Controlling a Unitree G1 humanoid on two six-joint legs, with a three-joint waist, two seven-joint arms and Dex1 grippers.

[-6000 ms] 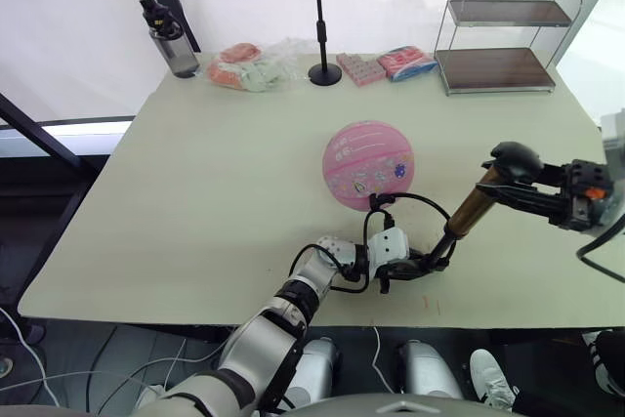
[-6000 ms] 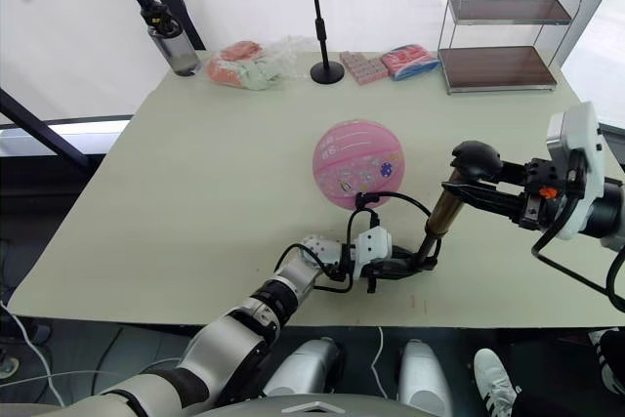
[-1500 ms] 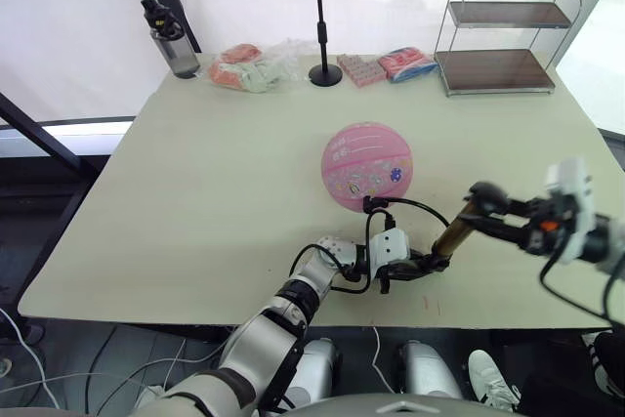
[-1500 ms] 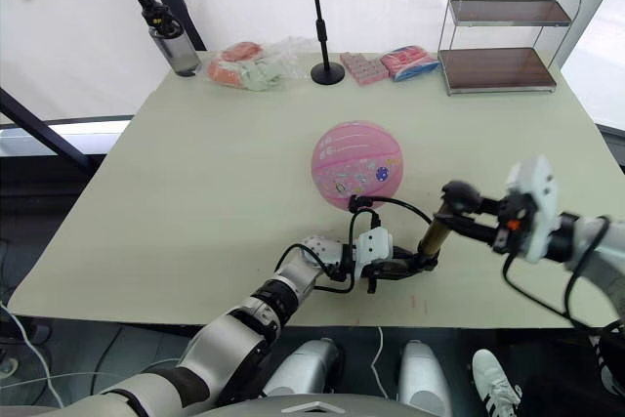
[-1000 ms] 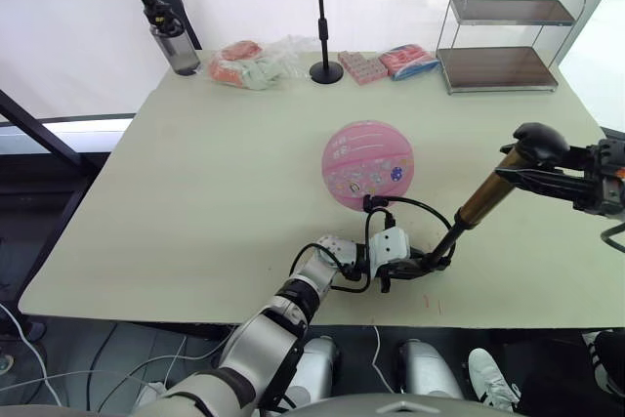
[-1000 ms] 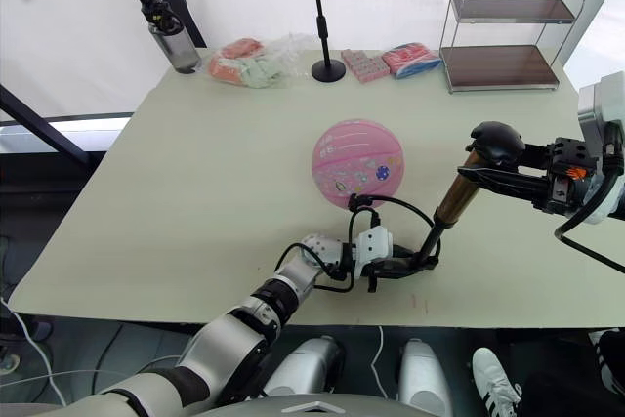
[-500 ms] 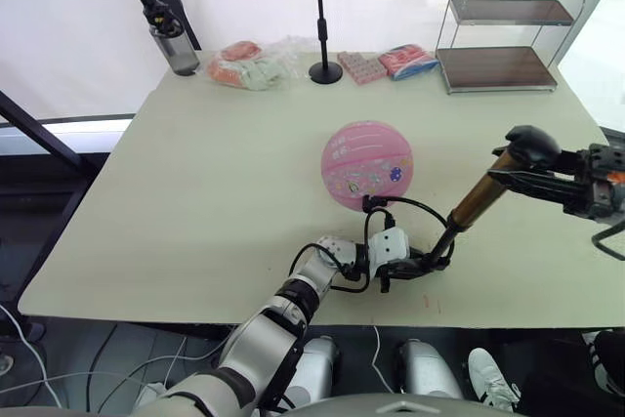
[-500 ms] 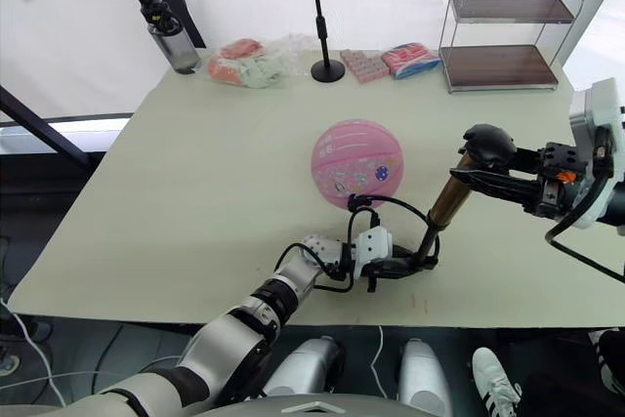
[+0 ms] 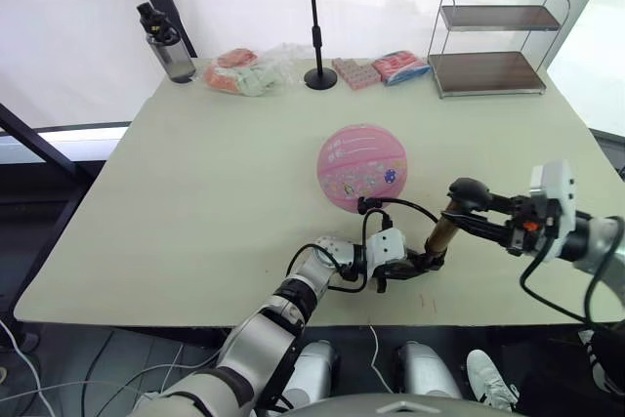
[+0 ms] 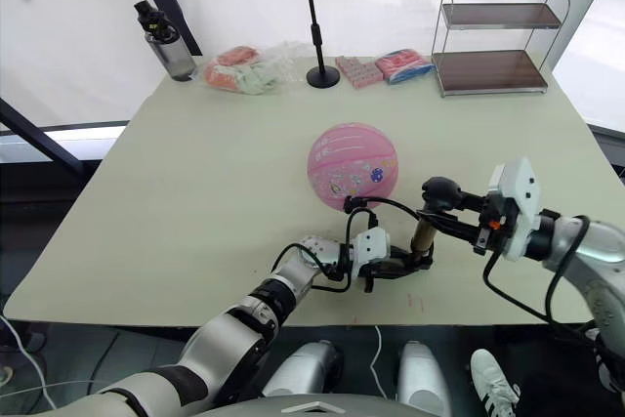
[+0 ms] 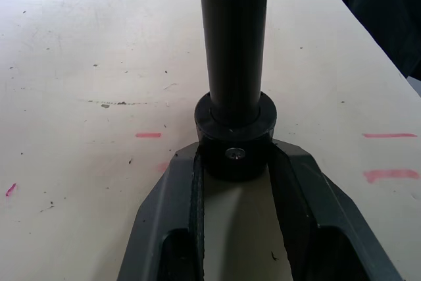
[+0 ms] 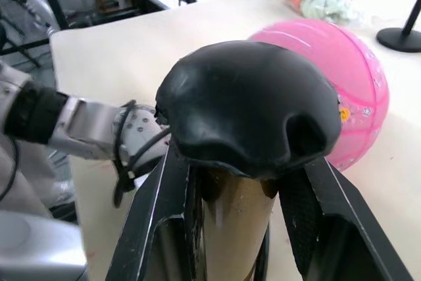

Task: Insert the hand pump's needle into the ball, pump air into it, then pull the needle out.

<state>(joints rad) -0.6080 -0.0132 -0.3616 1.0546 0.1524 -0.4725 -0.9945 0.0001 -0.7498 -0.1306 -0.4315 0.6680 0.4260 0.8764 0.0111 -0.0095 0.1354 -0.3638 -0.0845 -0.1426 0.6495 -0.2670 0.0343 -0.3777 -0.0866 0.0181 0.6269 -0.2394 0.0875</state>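
Pink ball (image 9: 361, 167), one, mid-table, my one hand pump (image 9: 441, 233) just near-right of it, left gripper (image 11: 235, 162) clamped on its base cap, right gripper (image 12: 240, 182) clasping the barrel under the black knob (image 12: 248, 107), one hose (image 9: 395, 206) looping to the ball's near side, needle too small to see.

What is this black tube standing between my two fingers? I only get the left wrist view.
Observer: It's the bottom end of the gold-bronze metal hand pump. The left gripper pins its base on the table.
Operator: Where's the ball?
Observer: The pink rubber ball rests on the table just beyond the pump.
Operator: Who's got the top?
Observer: The right gripper clamps right under the black knob handle.
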